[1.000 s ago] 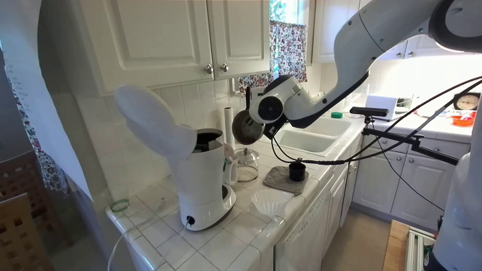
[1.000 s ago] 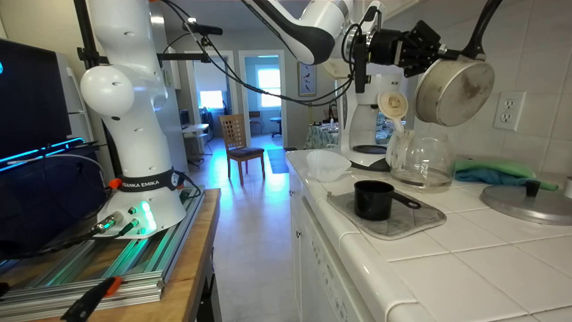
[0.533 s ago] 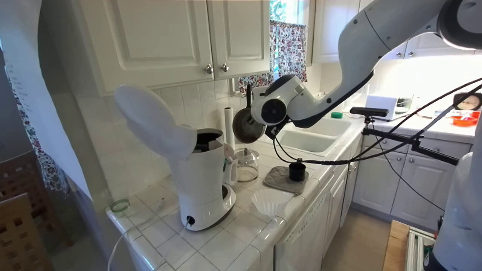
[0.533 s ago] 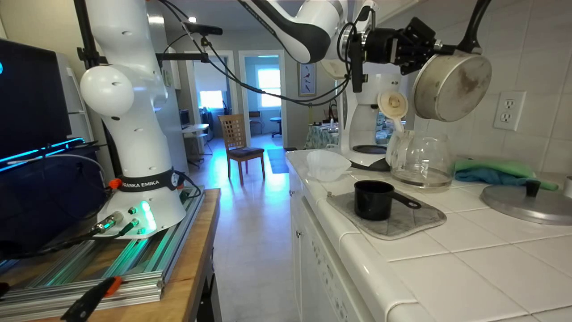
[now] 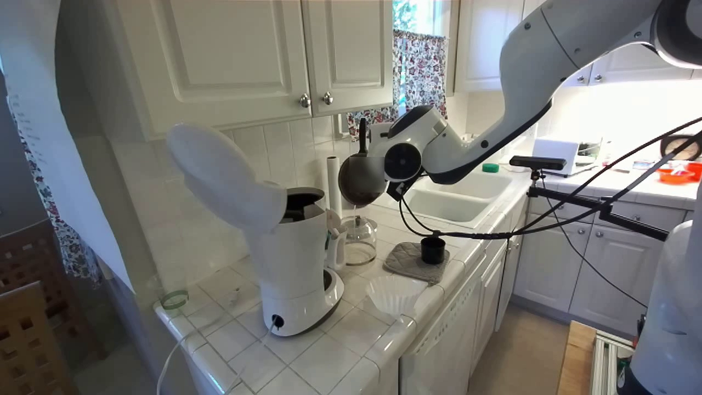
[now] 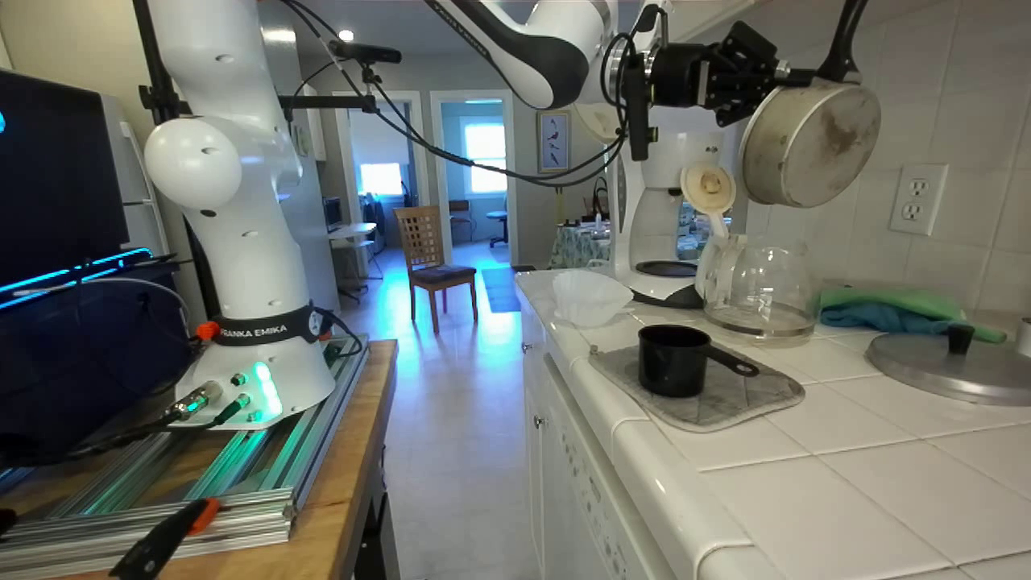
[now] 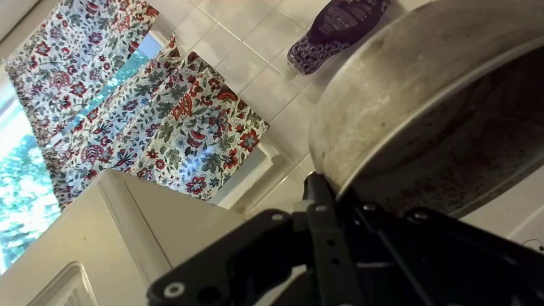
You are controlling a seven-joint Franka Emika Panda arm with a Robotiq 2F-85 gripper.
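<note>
A stained metal pot (image 5: 349,184) hangs tipped on its side above the counter, its dark handle (image 6: 844,48) pointing up. My gripper (image 6: 796,76) is shut on the pot (image 6: 813,149). In the wrist view the gripper (image 7: 333,194) seems to straddle the wall of the pot (image 7: 374,102) near its rim; the exact contact is too dark to tell. Below stands a glass carafe (image 5: 360,247), apart from the pot. Between them a thin pale streak shows in an exterior view, apparently liquid. The carafe (image 6: 765,282) has a shallow layer at its bottom.
A white coffee maker (image 5: 296,263) with raised lid stands beside the carafe. Nearby are a black cup (image 6: 672,362) on a grey pot holder (image 6: 717,412), a paper filter (image 6: 588,298), a metal lid (image 6: 942,366) and folded cloths (image 6: 886,312). A purple bottle (image 7: 335,36) lies beyond the pot.
The arm and the pot have risen a little and drawn slightly back toward the robot's base. The pot remains tipped in the gripper, and the things on the counter have not moved.
</note>
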